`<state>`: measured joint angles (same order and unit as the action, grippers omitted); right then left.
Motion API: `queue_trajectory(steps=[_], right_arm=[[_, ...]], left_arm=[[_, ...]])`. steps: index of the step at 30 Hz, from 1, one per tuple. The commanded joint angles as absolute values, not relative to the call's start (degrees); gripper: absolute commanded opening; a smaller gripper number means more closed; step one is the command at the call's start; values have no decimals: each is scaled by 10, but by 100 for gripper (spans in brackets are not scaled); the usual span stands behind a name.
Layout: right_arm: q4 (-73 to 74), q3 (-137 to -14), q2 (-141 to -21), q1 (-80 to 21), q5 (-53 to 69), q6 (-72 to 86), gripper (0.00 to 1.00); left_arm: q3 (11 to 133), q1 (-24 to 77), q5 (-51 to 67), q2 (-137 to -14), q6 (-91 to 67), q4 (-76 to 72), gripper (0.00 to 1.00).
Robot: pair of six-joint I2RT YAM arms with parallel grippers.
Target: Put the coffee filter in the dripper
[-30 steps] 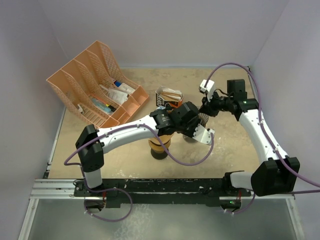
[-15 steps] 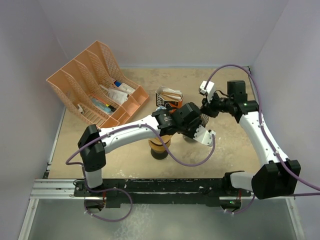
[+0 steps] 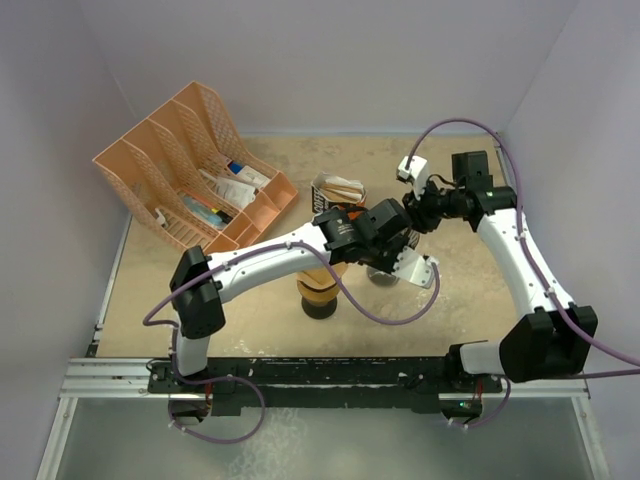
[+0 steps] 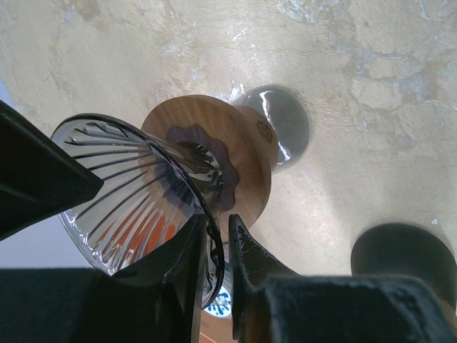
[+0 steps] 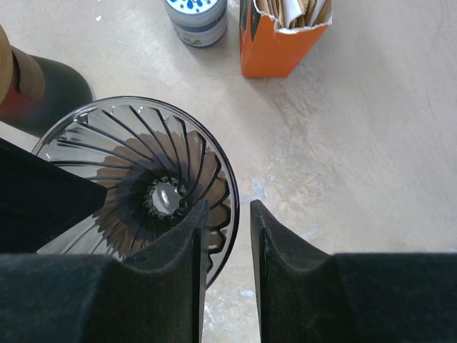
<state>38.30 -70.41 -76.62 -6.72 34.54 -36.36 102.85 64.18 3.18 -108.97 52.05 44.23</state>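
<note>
Ribbed clear-glass dripper (image 5: 136,164) with round wooden collar (image 4: 246,161), over a mottled beige surface (image 5: 371,143).
Loosely straddled at the thin rim by the left pincer (image 4: 217,227); straddled by the right pincer (image 5: 227,209), slightly spread, gap beside the glass. Paper coffee filters (image 5: 285,10) upright in an orange carton (image 5: 275,51), apart from the dripper.

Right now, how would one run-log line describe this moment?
dripper: empty inside | left fingers: slightly apart around dripper rim | right fingers: apart, straddling rim | filters: in orange box
</note>
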Motion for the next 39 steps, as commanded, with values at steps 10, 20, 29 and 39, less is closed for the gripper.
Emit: queue_trajectory(steps=[10, 20, 29, 39], right_arm=[[439, -787, -780, -54, 265, -371, 43], [456, -823, -777, -54, 285, -366, 57], [440, -883, -794, -54, 339, -336, 66], [312, -910, -817, -54, 365, -287, 67]], left_arm=[[1130, 663, 36, -1107, 486, 538, 37], [1160, 664, 31, -1097, 488, 555, 40], [1164, 661, 28, -1051, 465, 557, 43], [1145, 556, 130, -979, 368, 501, 46]])
